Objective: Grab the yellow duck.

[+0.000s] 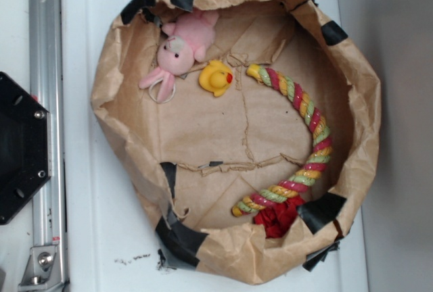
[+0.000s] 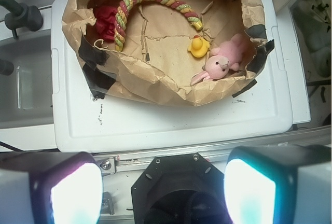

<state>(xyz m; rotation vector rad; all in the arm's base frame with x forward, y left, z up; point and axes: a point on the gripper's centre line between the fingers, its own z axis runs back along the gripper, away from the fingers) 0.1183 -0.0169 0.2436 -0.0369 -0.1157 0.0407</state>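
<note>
Gaping fingers point(image 2: 75, 193); nothing held

I see the duck point(image 1: 216, 78) in the upper middle of the exterior frame: small, glossy yellow, with a red-orange beak pointing right. In my wrist view the duck point(image 2: 198, 46) sits upright, right of center near the top.

Cut off and hidden from my seat

My wrist view crops the claw point(image 2: 163, 187) at the bottom edge, its fingers point(image 2: 249, 190) blurred; the paper bin's wall point(image 2: 155, 86) partly hides the red tuft point(image 2: 105, 22), and the exterior view crops the black base point(image 1: 17, 147) at left.
</note>
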